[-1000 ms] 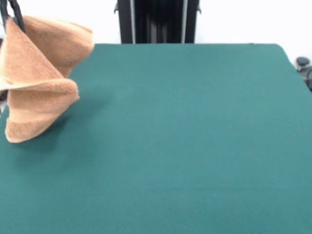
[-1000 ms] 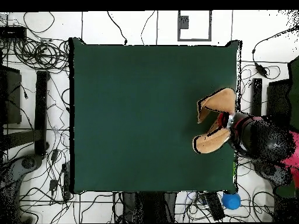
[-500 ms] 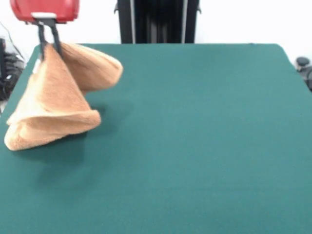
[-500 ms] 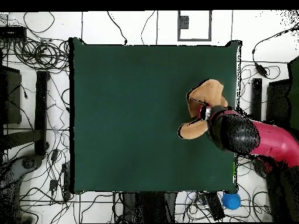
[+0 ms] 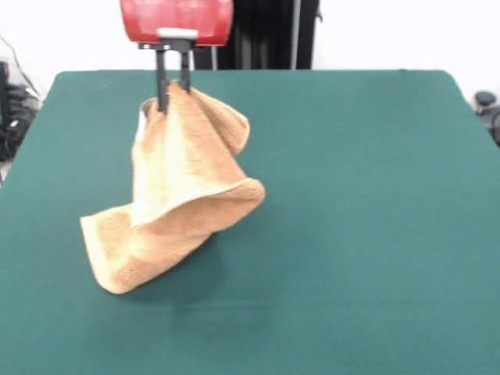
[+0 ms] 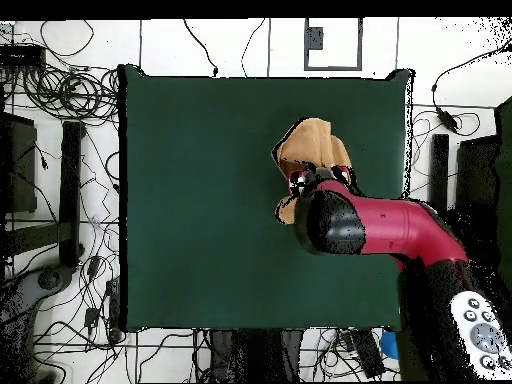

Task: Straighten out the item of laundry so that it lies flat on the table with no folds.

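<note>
Gripper (image 5: 173, 100) hangs below the red wrist housing, both black fingers (image 5: 161, 82) pinched on the top corner of the towel (image 5: 183, 195). Towel dangles from that grip in a twisted cone, upper part lifted, lower end trailing down-left in front view w/ its bottom fold touching the table (image 5: 375, 219). Cloth doubled over on itself, at least two big folds visible, so not flat. Small pale strip at the towel's upper left edge near the fingers; can't tell if it is the label.

Overhead: red arm (image 6: 390, 228) reaches in from the right side, black wrist covers only the lower part of the towel (image 6: 308, 150), which sits right of table centre, well inside the edges. Green table cloth (image 6: 200, 200) looks smooth around it.
</note>
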`<state>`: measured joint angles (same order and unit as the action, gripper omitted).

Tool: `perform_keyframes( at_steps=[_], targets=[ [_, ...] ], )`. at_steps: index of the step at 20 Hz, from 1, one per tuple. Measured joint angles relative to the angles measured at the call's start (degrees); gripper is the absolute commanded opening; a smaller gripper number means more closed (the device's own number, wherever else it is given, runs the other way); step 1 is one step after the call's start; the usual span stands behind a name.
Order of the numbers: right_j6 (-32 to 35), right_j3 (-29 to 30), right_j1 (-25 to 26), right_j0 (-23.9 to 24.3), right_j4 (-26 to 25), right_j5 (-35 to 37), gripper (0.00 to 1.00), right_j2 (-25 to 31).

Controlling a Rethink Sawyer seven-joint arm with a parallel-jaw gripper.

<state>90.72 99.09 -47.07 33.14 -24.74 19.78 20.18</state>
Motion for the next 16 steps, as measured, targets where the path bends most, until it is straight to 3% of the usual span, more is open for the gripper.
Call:
perform_keyframes(
  at_steps=[10, 11, 16],
  targets=[
    [0.01, 1.05, -0.91, -3.74, 1.51, -0.86, 0.0, -5.89],
    [0.04, 1.13, -0.92, -4.91, 1.94, -1.7, 1.0, -7.86],
    [1.01, 1.25, -0.85, -8.14, 3.78, -3.4, 1.0, -11.94]
  ],
)
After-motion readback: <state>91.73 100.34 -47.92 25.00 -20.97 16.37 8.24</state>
